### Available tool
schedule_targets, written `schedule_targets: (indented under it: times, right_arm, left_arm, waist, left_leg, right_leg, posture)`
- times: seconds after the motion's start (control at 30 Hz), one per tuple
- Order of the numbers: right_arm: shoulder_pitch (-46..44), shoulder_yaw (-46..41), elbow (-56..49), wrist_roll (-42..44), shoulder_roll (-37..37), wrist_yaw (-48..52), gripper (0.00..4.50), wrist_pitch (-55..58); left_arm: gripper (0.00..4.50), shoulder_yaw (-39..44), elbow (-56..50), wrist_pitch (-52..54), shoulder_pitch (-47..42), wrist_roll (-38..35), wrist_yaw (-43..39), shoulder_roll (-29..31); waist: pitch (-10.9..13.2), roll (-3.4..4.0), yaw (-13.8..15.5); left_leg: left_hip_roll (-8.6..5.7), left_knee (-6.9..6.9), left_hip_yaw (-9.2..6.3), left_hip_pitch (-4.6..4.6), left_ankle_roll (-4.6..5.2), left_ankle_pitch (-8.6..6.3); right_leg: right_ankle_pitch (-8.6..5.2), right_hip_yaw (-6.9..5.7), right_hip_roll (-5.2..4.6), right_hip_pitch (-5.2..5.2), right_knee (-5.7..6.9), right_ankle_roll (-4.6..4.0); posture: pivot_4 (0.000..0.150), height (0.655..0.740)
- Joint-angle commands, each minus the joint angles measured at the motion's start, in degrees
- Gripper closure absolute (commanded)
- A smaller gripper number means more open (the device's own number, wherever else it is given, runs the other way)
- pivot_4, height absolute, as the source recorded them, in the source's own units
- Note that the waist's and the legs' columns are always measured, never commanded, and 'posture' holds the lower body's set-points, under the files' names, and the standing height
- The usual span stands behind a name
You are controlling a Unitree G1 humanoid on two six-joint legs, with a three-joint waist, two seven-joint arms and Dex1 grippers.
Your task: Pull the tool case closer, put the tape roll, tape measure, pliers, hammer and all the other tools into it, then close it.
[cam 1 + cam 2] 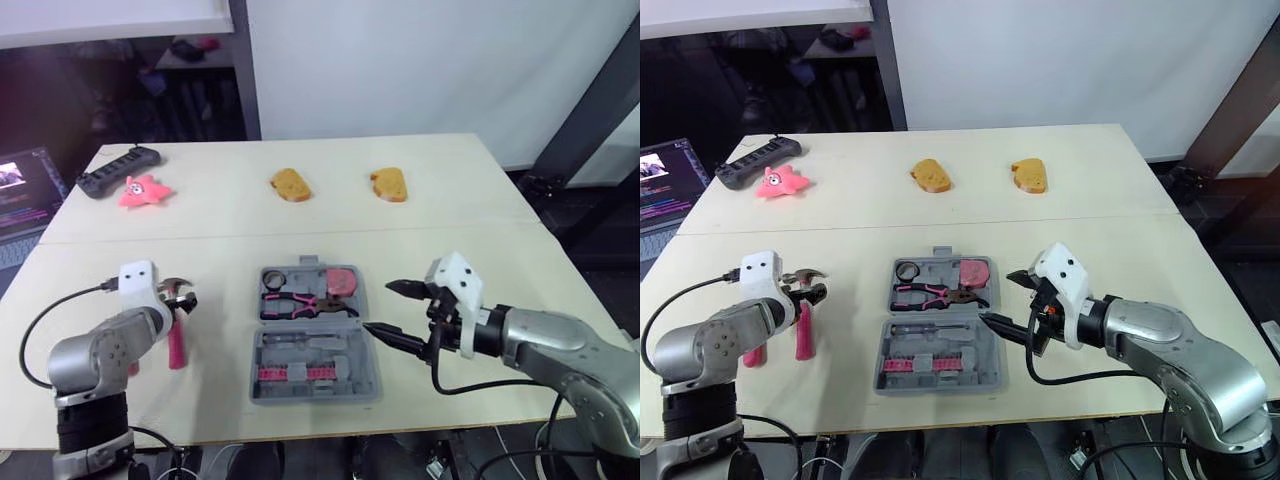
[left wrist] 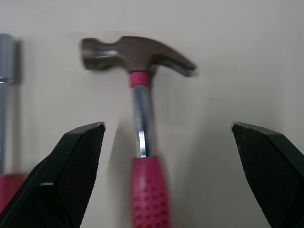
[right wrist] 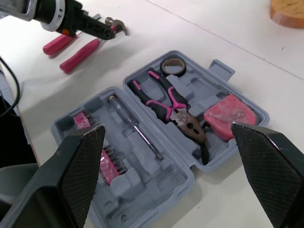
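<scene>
The grey tool case [image 1: 368,345] lies open near the table's front edge. It holds a tape roll [image 1: 275,275], pink-handled pliers [image 1: 304,303], a red tape measure [image 1: 343,281], a thin screwdriver [image 3: 137,133] and pink bits [image 1: 295,373]. Just right of the case, my right gripper [image 1: 379,307] is open and holds nothing. Left of the case lies the hammer [image 2: 141,118], pink grip and steel head. My left gripper [image 1: 180,297] stands open over its shaft, one finger on each side. A second pink-handled tool [image 1: 755,352] lies beside the hammer.
Two brown bread-like pieces [image 1: 290,184] [image 1: 389,184] lie at the back of the table. A pink star toy [image 1: 143,190] and a black power strip [image 1: 118,170] sit at the back left. A laptop [image 1: 25,190] stands off the table's left side.
</scene>
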Motion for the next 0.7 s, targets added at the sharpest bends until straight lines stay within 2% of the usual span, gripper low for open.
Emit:
schedule_targets:
  times: [0.03,0.23,0.27,0.33,0.5,0.53,0.57,0.7]
  right_arm:
    - [-0.5,-0.6,-1.6,2.4,1.7,-2.1,0.03,0.4]
    - [-1.1,-0.5,-2.3,4.6,2.0,-3.9,0.03,1.4]
    - [-1.1,-0.5,-2.3,4.8,1.9,-4.1,0.0,1.4]
    - [-1.2,-0.3,-2.4,4.9,1.6,-4.4,0.0,1.5]
    - [-1.6,0.0,-2.4,5.3,1.3,-4.9,0.0,1.5]
    - [-1.7,0.1,-2.3,5.3,1.2,-4.9,0.0,1.5]
    - [-1.8,0.1,-2.2,5.2,1.1,-4.9,0.0,1.4]
    - [-1.8,0.3,-2.1,5.1,0.8,-4.7,0.0,1.2]
  left_arm:
    - [0.0,-2.1,5.1,-2.8,-1.3,2.3,-2.5,0.6]
    - [0.0,-4.3,12.5,-7.1,-1.9,5.2,-5.3,-0.3]
    - [0.54,-4.3,13.0,-7.6,-1.8,5.6,-5.6,-0.5]
    - [1.24,-4.2,13.6,-8.1,-1.8,6.0,-6.0,-0.7]
    - [3.82,-3.6,13.3,-7.5,-1.7,6.4,-6.5,-1.5]
    - [4.22,-3.2,13.1,-7.3,-1.7,6.3,-6.5,-1.8]
    - [4.42,-2.7,12.8,-7.1,-1.6,6.3,-6.4,-2.1]
    - [4.42,-1.0,11.3,-6.5,-1.3,6.0,-6.1,-2.9]
  waist:
    - [0.0,0.0,0.0]
    - [-0.2,0.33,0.1]
    - [-0.2,0.45,0.1]
    - [-0.3,0.65,0.1]
    - [-0.4,0.7,0.1]
    - [-0.4,0.7,0.1]
    - [-0.4,0.7,0.1]
    - [-0.4,0.7,0.0]
  left_leg:
    - [0.0,0.0,0.0,0.0,0.0,0.0]
    - [-0.05,-0.01,0.01,0.03,-0.04,0.02]
    - [-0.05,-0.01,0.01,0.06,-0.04,0.02]
    - [-0.05,-0.02,0.0,0.08,-0.04,0.02]
    - [-0.07,-0.01,0.01,0.07,-0.04,0.02]
    - [-0.08,-0.02,0.0,0.07,-0.04,0.02]
    - [-0.08,-0.02,0.0,0.07,-0.04,0.02]
    - [-0.08,-0.01,0.0,0.06,-0.04,0.02]
  right_leg:
    - [0.0,0.0,0.0,0.0,0.0,0.0]
    - [0.0,0.0,-0.06,0.04,0.0,0.0]
    - [0.0,0.0,-0.06,0.07,0.0,0.0]
    - [-0.01,0.01,-0.06,0.08,0.0,0.0]
    - [-0.02,0.01,-0.08,0.08,-0.01,0.03]
    - [-0.02,0.01,-0.08,0.08,-0.01,0.04]
    - [-0.02,0.01,-0.09,0.08,0.0,0.04]
    - [-0.03,0.01,-0.09,0.08,-0.01,0.05]
  posture:
    - [0.15,0.74]
    - [0.15,0.74]
    - [0.15,0.74]
    - [0.15,0.74]
    - [0.15,0.74]
    - [0.15,0.74]
    - [0.15,0.74]
    - [0.15,0.74]
